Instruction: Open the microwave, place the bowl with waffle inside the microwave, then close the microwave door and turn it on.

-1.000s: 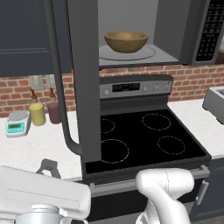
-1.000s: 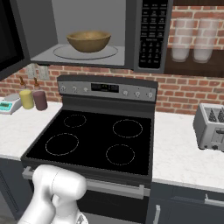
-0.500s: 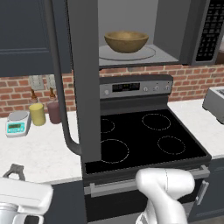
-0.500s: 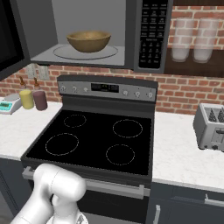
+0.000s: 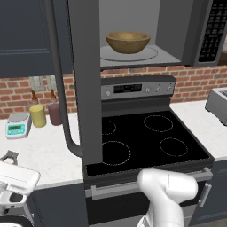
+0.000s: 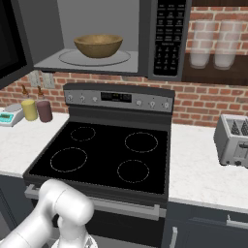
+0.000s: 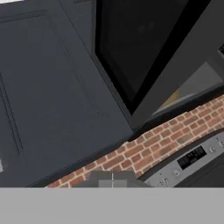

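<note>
While the microwave door [image 5: 84,84] stood swung wide open, edge-on toward the left base camera with its long curved handle [image 5: 60,88] hanging down its outer face, the bowl [image 5: 127,41] already sat on the glass turntable [image 5: 128,53] inside the microwave [image 6: 97,34]. The waffle could not be made out over the bowl's rim. That left the placing step looking finished, so the step in hand was judged to be closing the door.

From the hand camera, the gripper [image 7: 112,179] showed at the bottom with its two fingertips pressed together and nothing between them. It looked up at the door's dark window [image 7: 144,48] and a dark blue cabinet [image 7: 43,87] beside it, with brick wall [image 7: 144,146] and the stove's control panel [image 7: 192,157] below.

The next move probably called for bringing the closed fingers behind the door's outer face and pushing it round until it shut, then reaching for the keypad [image 6: 167,36] on the right side.
</note>
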